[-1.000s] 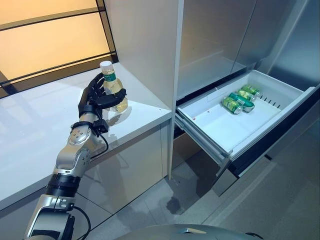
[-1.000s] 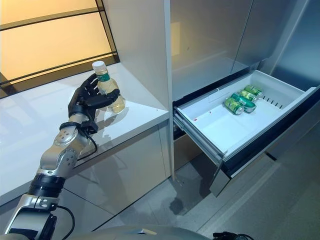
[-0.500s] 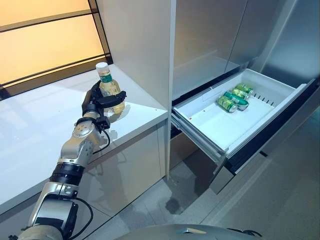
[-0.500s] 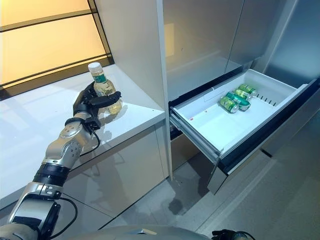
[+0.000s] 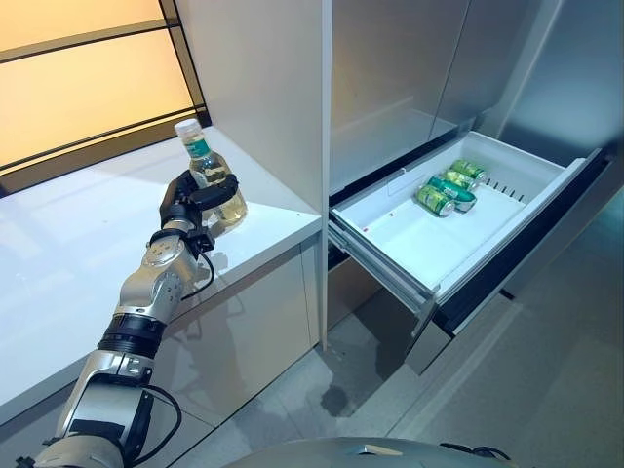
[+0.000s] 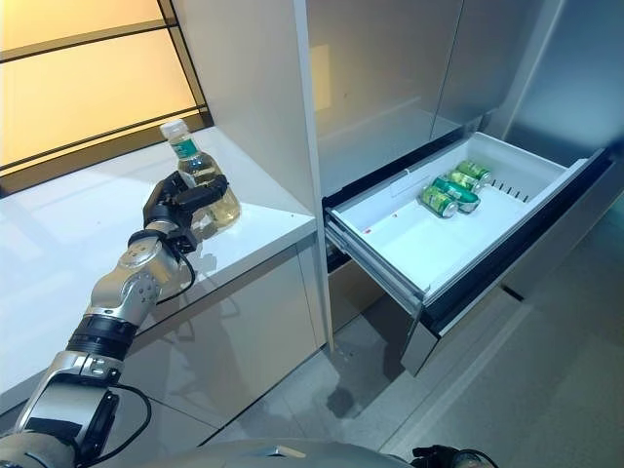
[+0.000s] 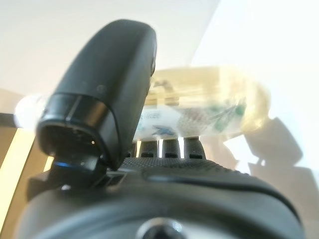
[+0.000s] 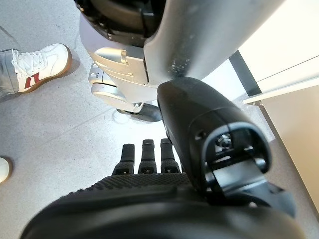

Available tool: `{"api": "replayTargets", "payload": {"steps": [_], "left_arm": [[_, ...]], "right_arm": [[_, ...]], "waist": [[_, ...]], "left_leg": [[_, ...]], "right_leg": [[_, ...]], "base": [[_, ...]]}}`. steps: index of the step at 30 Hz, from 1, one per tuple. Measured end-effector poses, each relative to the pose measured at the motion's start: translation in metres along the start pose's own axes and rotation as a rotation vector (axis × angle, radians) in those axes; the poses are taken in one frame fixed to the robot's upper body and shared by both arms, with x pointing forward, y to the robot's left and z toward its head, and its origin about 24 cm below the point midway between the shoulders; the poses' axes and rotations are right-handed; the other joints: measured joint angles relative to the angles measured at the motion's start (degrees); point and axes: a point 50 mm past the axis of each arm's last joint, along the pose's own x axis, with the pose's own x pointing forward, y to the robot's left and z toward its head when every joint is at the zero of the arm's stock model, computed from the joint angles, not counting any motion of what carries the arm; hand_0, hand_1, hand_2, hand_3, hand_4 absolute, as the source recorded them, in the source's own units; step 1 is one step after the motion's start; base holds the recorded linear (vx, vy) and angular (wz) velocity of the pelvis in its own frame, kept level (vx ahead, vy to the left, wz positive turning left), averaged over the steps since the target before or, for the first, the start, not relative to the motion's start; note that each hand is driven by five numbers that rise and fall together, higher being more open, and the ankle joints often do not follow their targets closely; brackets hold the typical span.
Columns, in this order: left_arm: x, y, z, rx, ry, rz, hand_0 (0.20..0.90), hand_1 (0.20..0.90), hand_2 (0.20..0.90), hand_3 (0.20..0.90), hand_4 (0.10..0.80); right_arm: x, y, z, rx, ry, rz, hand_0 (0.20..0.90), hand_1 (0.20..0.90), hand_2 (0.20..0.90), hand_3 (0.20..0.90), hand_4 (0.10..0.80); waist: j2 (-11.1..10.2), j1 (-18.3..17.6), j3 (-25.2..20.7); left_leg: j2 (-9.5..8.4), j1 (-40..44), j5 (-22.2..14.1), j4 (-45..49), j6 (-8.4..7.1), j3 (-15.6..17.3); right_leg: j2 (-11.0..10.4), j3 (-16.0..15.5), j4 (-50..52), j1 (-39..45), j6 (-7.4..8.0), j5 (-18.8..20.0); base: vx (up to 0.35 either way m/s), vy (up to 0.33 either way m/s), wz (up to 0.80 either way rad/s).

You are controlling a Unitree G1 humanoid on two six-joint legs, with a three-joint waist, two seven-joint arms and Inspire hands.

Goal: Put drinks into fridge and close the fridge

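Observation:
A clear bottle [image 5: 213, 183] of pale yellow drink with a white cap and green label stands tilted on the white counter [image 5: 78, 244], near the cabinet wall. My left hand [image 5: 192, 202] is shut on the bottle's lower body; the left wrist view shows the bottle [image 7: 209, 107] lying across the fingers under the thumb [image 7: 107, 79]. To the right, the fridge's white drawer [image 5: 429, 244] stands pulled open with three green cans [image 5: 444, 187] lying at its far end. My right hand [image 8: 164, 199] appears in its own wrist view and at the bottom edge of both eye views, hanging over the floor with straight fingers.
A tall grey cabinet panel [image 5: 263, 88] separates the counter from the fridge. The open drawer's front [image 5: 526, 244] juts out over the grey floor. A person's white shoe [image 8: 30, 67] stands on the floor in the right wrist view.
The camera has swung, shifting the whole scene left. My left hand has closed tighter on the bottle, which now leans with its cap toward the window.

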Motion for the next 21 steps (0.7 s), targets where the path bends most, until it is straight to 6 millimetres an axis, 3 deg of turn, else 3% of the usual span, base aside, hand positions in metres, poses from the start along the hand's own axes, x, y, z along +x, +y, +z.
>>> {"api": "replayTargets", "payload": {"steps": [13,21], "left_arm": [[0.0,0.0,-0.003,0.003,0.002,0.01,0.3,0.3,0.3,0.2,0.1],[-0.001,-0.004,0.002,0.001,-0.02,-0.011,0.3,0.3,0.3,0.2,0.1]], "right_arm": [[0.0,0.0,0.003,-0.04,-0.026,-0.002,0.9,0.9,0.9,0.9,0.8],[-0.002,0.002,0.02,-0.33,-0.081,0.014,0.9,0.9,0.9,0.9,0.8]], "waist": [[-0.06,-0.59,0.02],[-0.3,0.64,0.18]], "left_leg": [[0.05,-0.02,-0.03,-0.09,0.03,0.19],[0.05,-0.4,-0.04,-0.09,0.04,-0.18]], "right_leg": [[0.0,0.16,-0.01,-0.11,0.02,0.03],[-0.03,-0.2,-0.25,-0.29,0.02,0.03]], "base": [[0.0,0.0,0.0],[-0.005,-0.001,0.01]]}}
